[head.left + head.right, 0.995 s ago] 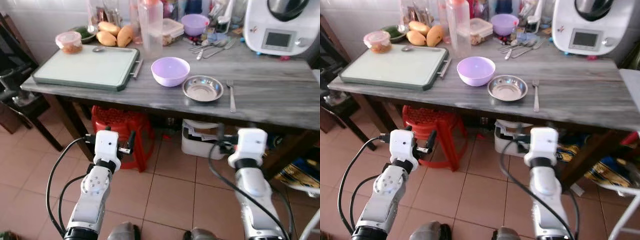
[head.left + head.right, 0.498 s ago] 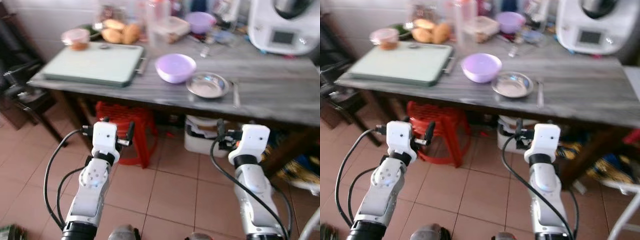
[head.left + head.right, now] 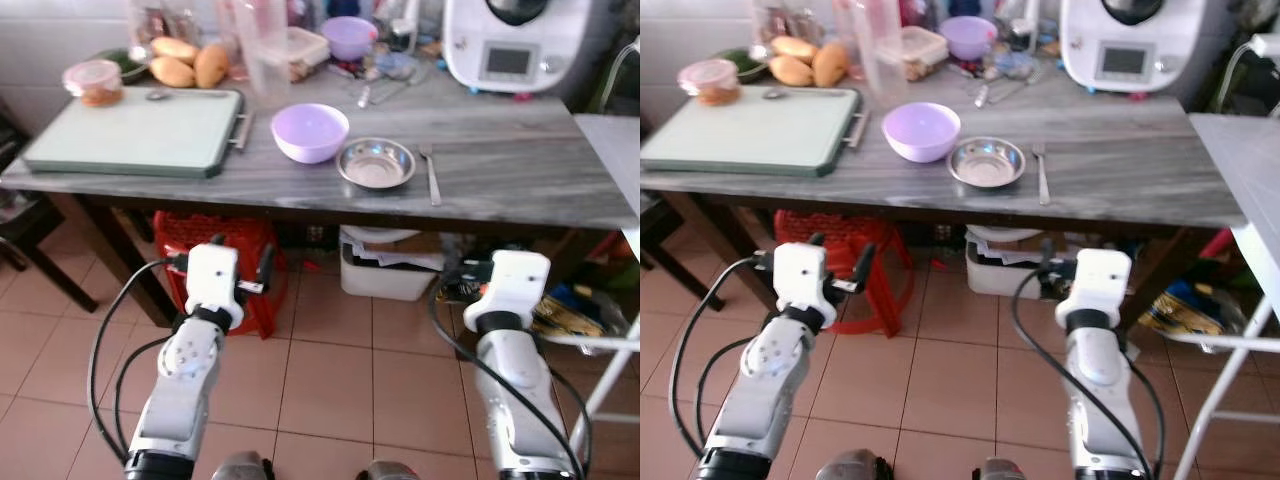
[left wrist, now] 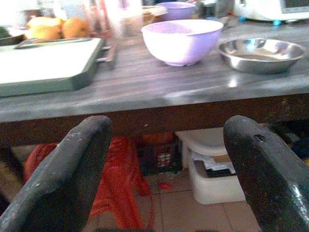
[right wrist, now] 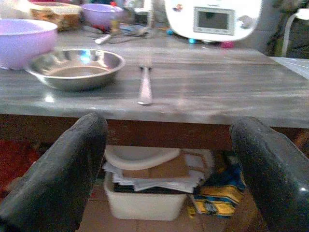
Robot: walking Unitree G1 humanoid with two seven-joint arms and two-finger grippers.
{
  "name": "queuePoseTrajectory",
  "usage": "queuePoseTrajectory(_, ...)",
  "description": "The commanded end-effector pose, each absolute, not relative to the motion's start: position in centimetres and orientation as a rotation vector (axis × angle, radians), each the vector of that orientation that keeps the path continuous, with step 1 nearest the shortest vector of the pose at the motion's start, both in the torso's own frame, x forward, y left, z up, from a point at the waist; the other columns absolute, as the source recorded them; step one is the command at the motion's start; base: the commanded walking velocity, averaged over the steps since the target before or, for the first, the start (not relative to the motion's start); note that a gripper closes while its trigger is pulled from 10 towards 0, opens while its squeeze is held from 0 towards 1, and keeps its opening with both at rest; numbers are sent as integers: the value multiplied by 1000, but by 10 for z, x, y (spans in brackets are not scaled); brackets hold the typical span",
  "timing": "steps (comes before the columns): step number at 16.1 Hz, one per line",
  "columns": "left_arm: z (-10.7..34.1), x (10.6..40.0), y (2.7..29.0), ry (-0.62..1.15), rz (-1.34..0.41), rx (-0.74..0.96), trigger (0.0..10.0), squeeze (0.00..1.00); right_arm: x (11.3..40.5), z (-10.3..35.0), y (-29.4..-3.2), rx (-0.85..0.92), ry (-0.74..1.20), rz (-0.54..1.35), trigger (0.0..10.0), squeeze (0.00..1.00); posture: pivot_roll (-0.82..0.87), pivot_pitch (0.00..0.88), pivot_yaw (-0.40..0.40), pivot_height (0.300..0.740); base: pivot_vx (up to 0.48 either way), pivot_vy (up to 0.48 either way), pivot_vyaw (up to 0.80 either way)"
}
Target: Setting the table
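A grey, streaked stone-look bench [image 3: 520, 170] on dark legs carried the setting. Near the middle of its front edge sat a shallow round steel dish [image 3: 376, 163], shiny, with a flat rim. Just beside it, toward the bench's right end, lay a steel fork [image 3: 430, 175], apart from the dish, its long axis running front to back with the tines toward the back edge and the handle end toward the front. On the dish's other side stood a smooth lilac plastic bowl [image 3: 310, 132], round and deeper than the dish, close to it; whether they touched could not be told. A flat rectangular pale green tray [image 3: 130, 130] with a dark rim and a metal handle filled the bench's left end. Along the back edge were mangoes [image 3: 185, 62], a second lilac bowl [image 3: 349, 35], loose cutlery [image 3: 385, 85] and a white appliance [image 3: 505, 45] with a small screen at the back right corner.

Below the front edge, over tan floor tiles, the left gripper [image 4: 169, 159] was held with its two blunt black fingers spread wide and nothing between them. The right gripper [image 5: 169, 159] was likewise wide open and held nothing, facing the dish and fork. Under the bench were a red plastic stool [image 3: 215, 245] and a white tub [image 3: 385, 270].
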State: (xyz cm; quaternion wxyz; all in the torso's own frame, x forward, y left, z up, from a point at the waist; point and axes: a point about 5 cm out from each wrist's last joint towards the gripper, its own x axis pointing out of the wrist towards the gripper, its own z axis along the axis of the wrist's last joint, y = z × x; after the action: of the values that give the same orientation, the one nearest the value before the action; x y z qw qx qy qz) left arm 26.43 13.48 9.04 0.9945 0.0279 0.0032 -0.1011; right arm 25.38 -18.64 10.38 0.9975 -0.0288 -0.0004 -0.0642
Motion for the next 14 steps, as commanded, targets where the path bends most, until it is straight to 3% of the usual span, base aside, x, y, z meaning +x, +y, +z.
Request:
queuePoseTrajectory(1,95,264,135,-4,-208,57,10000,0,253,110,-189,-55,-19,-130,10000,0,-33,0,38,740,0,-386,0)
queuePoseTrajectory(6,95,263,136,4,-205,56,10000,0,251,109,-191,-59,-6,-133,10000,0,-37,0,37,740,0,-404,-455)
queuePoseTrajectory(14,96,263,137,10,-207,60,10000,0,247,108,-193,-65,5,-142,10000,0,-38,0,36,740,0,-406,0)
